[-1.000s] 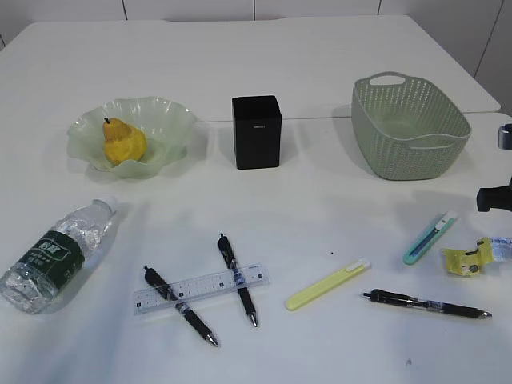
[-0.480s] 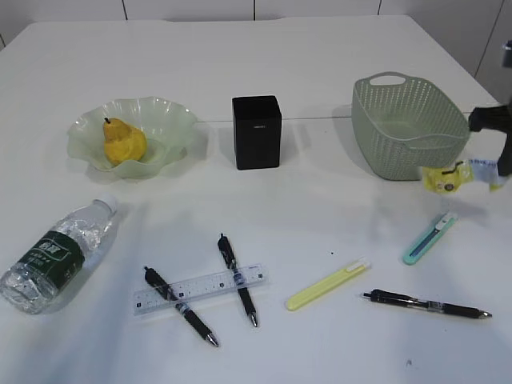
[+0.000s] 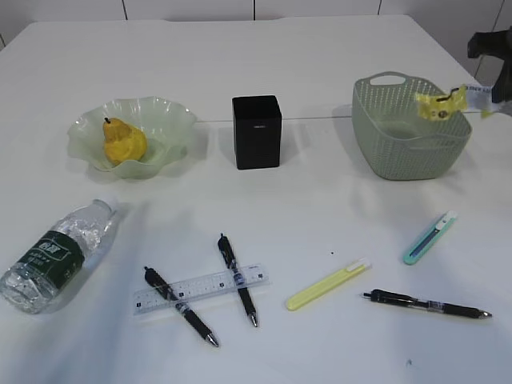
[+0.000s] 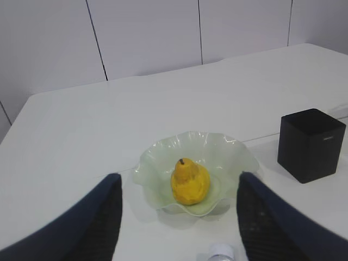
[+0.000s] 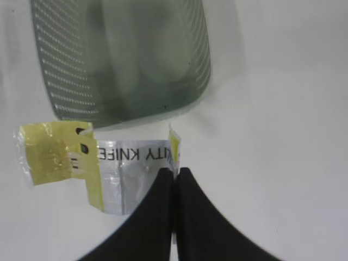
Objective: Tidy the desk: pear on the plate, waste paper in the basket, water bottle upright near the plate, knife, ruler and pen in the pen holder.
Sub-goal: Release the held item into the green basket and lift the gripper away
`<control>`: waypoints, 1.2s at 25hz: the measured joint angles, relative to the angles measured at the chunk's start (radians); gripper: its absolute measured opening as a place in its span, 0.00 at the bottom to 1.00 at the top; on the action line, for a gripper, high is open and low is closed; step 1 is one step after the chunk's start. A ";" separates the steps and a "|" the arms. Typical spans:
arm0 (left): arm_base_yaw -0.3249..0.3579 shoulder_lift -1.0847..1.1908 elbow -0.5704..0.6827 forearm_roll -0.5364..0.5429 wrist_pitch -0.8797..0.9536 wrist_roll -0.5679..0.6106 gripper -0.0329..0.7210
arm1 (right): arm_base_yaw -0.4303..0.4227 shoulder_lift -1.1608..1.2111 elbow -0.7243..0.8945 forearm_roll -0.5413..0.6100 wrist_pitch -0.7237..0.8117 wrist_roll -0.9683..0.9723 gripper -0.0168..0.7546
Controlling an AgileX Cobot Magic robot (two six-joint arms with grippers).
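Observation:
My right gripper (image 5: 175,174) is shut on the waste paper (image 5: 81,157), a yellow and silver wrapper. It hangs in the air over the right rim of the grey-green basket (image 3: 408,128), and the paper (image 3: 438,104) sticks out to the left of the gripper (image 3: 500,92). My left gripper (image 4: 179,217) stands open and empty above the desk, in front of the green plate (image 4: 234,157) that holds the yellow pear (image 4: 190,182). The water bottle (image 3: 52,256) lies on its side at the front left. The black pen holder (image 3: 257,132) stands between plate and basket.
On the front of the desk lie a clear ruler (image 3: 200,290) across two black pens (image 3: 238,280), a yellow-green knife (image 3: 328,284), a teal knife (image 3: 430,238) and a third pen (image 3: 428,305). The bottle's cap (image 4: 221,253) shows just below my left fingers.
My right gripper has lifted the waste paper off the desk at the right and carried it up and back, to above the basket's right rim. Nothing else has moved.

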 joint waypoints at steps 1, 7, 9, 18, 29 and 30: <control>0.000 0.000 0.000 0.000 0.000 0.000 0.66 | 0.000 0.011 -0.023 0.002 0.001 -0.006 0.04; 0.000 0.000 0.000 0.000 0.000 0.000 0.66 | 0.000 0.088 -0.149 0.027 0.006 -0.060 0.04; 0.000 0.000 0.000 0.000 0.000 0.000 0.66 | 0.000 0.118 -0.185 0.033 0.006 -0.072 0.04; 0.000 0.000 0.000 0.000 0.002 0.000 0.66 | 0.002 0.232 -0.300 0.074 0.006 -0.125 0.04; 0.000 0.000 0.000 0.000 0.006 0.000 0.66 | 0.051 0.353 -0.426 0.033 -0.015 -0.159 0.04; 0.000 0.000 0.000 0.000 0.008 0.000 0.66 | 0.051 0.361 -0.426 0.016 -0.015 -0.157 0.04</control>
